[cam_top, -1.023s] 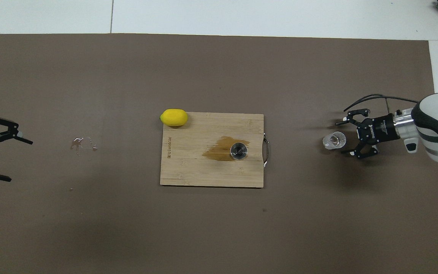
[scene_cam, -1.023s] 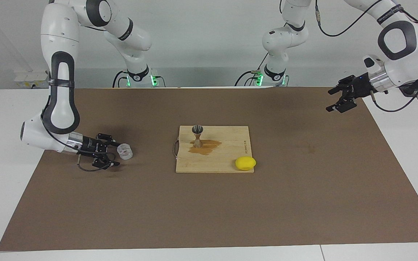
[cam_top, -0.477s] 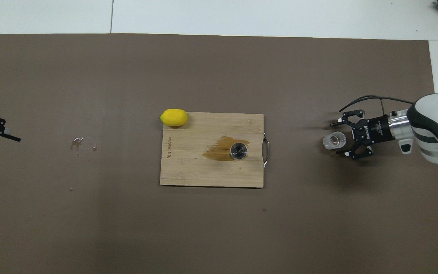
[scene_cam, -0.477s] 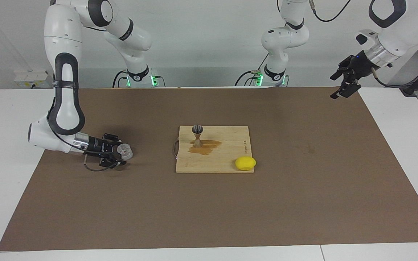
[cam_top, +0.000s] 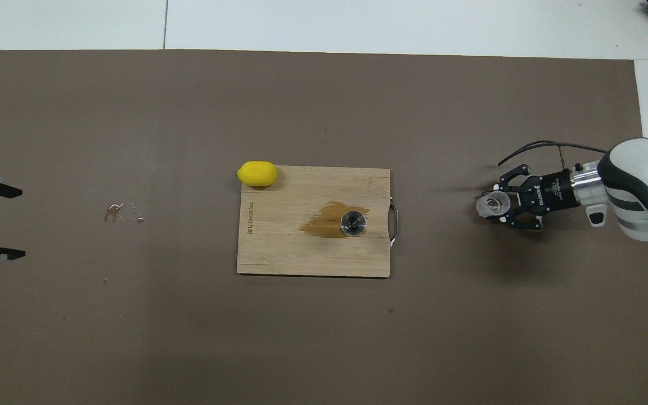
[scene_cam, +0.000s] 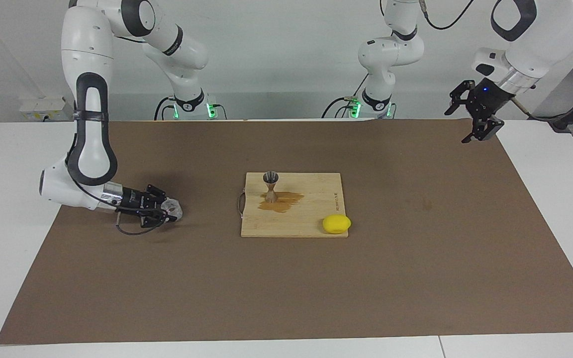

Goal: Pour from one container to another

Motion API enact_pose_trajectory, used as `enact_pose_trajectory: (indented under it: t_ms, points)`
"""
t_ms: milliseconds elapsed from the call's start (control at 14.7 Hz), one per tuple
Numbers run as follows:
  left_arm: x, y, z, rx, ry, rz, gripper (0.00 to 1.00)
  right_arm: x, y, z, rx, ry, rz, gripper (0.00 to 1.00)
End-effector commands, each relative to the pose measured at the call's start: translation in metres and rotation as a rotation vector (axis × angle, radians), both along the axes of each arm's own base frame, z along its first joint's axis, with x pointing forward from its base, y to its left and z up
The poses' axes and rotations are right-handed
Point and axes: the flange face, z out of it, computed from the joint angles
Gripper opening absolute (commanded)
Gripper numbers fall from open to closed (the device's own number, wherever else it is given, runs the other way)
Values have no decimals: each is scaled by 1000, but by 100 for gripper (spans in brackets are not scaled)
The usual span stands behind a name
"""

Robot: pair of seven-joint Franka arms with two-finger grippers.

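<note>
Two grippers: right gripper [cam_top: 505, 206] clamps the upright glass tumbler [cam_top: 491, 206]; left gripper [scene_cam: 471, 115] hangs wide. Jigger [scene_cam: 270, 186] stands vertical on the cutting board [cam_top: 279, 247], whose printed label is unreadable.

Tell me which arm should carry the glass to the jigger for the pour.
Right. Its tool is already shut on the glass tumbler on the mat; the left tool hangs open over the table's other end, away from the jigger.
</note>
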Motion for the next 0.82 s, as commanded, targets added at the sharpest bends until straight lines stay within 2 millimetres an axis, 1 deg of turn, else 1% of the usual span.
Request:
enact_pose_trajectory:
  t_ms: [0, 136, 341, 545, 750]
  points:
    - [-4, -3, 0, 54, 18, 274, 100, 1, -1, 15, 8, -6, -56, 12]
    - [-4, 0, 0, 74, 39, 445, 100, 4, 0, 35, -12, -17, -79, 12]
    - [-3, 5, 3, 178, 43, 700, 100, 9, 42, 75, -40, -39, -47, 11]
    - [-1, 8, 5, 194, 38, 914, 100, 13, 91, 112, -96, -41, -50, 10]
    - [2, 12, 5, 192, 28, 1067, 100, 13, 134, 135, -172, -43, -29, 10]
